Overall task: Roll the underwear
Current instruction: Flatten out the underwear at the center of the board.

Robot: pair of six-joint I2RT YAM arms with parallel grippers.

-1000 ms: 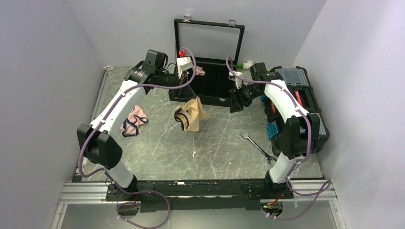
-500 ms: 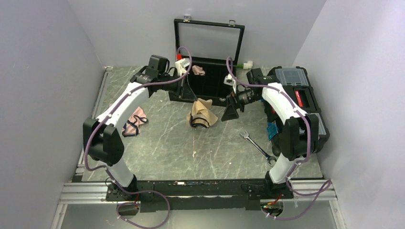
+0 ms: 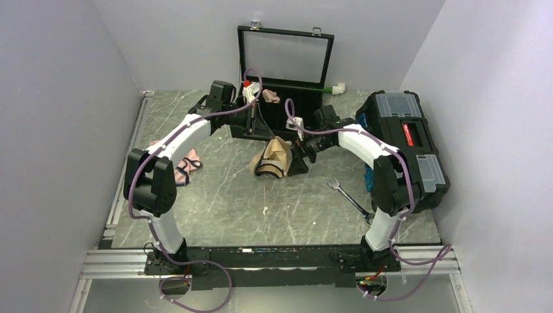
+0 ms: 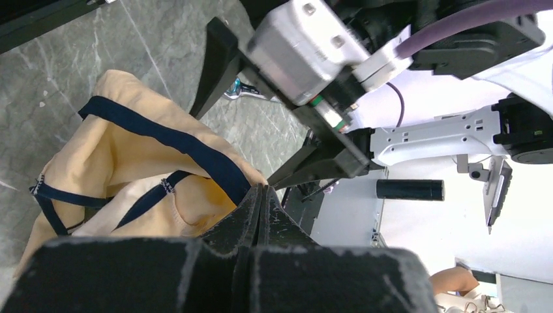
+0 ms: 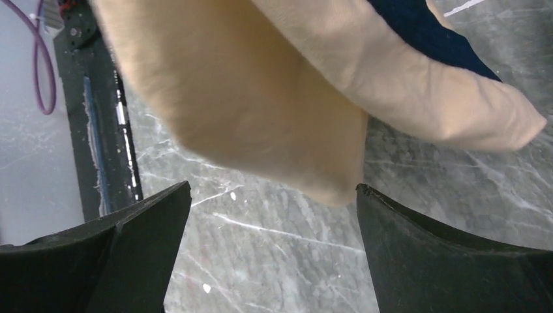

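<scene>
The underwear [image 3: 272, 158], tan-beige with navy edging, hangs crumpled in mid-table, its lower end in the air above the marble. My left gripper [image 3: 267, 134] is shut on its top edge. In the left wrist view the fingers [image 4: 251, 208] press together where the navy band of the underwear [image 4: 130, 163] meets them. Just right of the cloth, my right gripper [image 3: 297, 160] is open. In its wrist view the right gripper [image 5: 272, 189] has wide jaws with only table between them, and the underwear [image 5: 248, 98] hangs just past the fingertips.
An open black case [image 3: 295, 124] stands behind the cloth with a small pink roll [image 3: 271, 98] inside. Pink underwear [image 3: 185, 163] lies at the left. A wrench [image 3: 352, 199] lies at the front right, beside a black toolbox [image 3: 407, 137].
My right gripper opened wide and moved left, down to the underwear's side. The left arm shifted the hanging underwear slightly right and lowered it a little.
</scene>
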